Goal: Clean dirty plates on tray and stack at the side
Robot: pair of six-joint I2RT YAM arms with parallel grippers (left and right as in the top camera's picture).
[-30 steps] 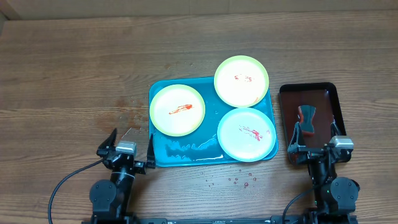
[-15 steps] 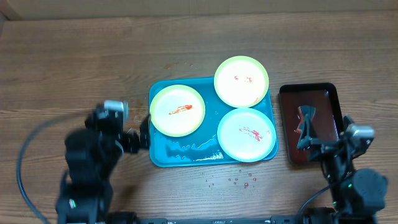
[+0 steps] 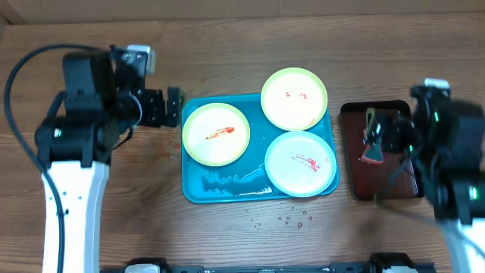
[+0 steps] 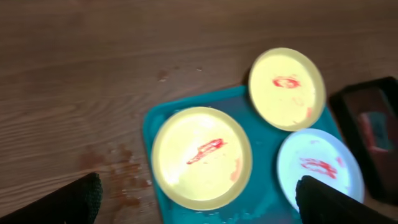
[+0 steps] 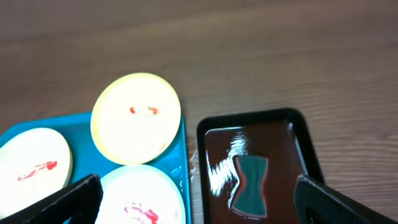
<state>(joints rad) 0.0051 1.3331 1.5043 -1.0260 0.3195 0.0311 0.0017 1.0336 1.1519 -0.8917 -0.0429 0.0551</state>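
Plastic plates on wet tray: light, stiff, slick, I judge; pinch rims; my left pincer and right pincer gape empty.

We logged a wooden table, brown and grained. On its right side lay a dark brown tray, glossy with wet. Within it a teal hourglass-shaped sponge lay flat. We noted scattered droplets, some reddish, on the wood near the front edge, and a damp stain left of centre.
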